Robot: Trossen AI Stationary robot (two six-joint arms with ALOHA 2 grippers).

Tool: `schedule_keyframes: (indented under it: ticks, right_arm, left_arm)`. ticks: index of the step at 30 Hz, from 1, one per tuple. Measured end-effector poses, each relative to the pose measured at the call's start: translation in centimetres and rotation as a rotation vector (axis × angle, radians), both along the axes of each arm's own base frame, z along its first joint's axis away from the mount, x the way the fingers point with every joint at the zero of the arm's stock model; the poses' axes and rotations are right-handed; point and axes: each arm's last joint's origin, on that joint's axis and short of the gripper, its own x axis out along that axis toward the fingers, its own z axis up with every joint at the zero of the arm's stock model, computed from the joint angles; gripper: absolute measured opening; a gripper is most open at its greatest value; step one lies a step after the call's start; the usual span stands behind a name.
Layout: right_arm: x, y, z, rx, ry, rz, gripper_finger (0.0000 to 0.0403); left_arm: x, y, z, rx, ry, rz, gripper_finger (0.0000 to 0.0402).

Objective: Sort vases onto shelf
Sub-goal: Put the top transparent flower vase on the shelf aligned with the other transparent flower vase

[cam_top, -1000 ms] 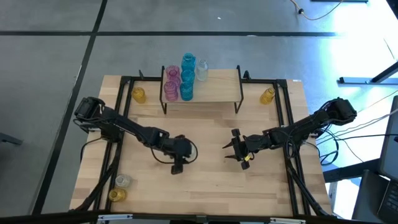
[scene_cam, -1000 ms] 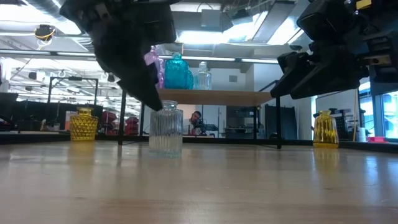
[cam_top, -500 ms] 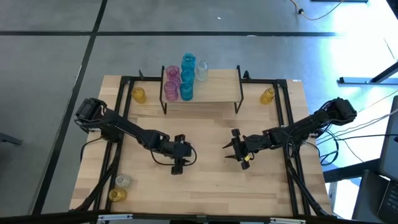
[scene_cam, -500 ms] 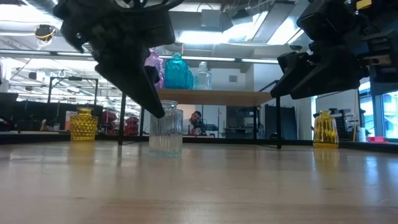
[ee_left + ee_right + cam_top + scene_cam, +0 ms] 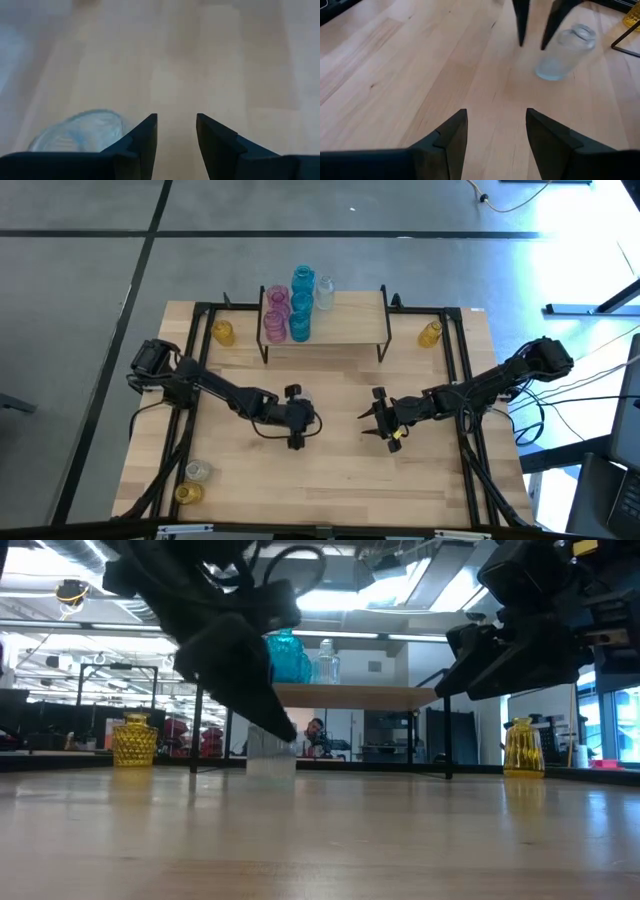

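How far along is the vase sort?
Done: pink, blue and clear vases stand on the shelf. In hand: nothing; the left claw is open beside the clear vase mid-table, the right claw open nearby. Left: that vase and the yellow vases and another clear one at the table's edges.

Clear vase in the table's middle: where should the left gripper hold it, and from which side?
Probably the round body just below the neck, coming from above. The clear vase stands upright, mouth up, with its sides free. The left gripper is open, but the vase sits beside its fingers, not between them.
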Motion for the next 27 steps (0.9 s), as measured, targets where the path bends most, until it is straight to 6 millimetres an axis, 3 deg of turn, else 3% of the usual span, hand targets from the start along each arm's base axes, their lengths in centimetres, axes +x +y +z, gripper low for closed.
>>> schedule_keyframes:
  ticks: [7,12,21,27]
  right_arm:
    - [0.0,0.0,0.0,-0.001,0.002,0.0,0.0184]
    - [0.0,0.0,-0.1,-0.002,0.008,0.0,0.0184]
    - [-0.1,0.0,-0.2,-0.004,0.017,-0.001,0.0184]
    - [-0.1,0.0,-0.1,-0.003,0.017,-0.001,0.0184]
  left_arm:
    - [1.3,0.5,1.6,0.056,-0.102,0.038,0.013]
    - [1.0,0.3,3.3,0.09,0.0,0.066,0.013]
    - [-3.1,0.0,6.4,0.133,0.155,0.203,0.013]
    - [-5.1,2.1,4.2,0.244,0.177,0.39,0.013]
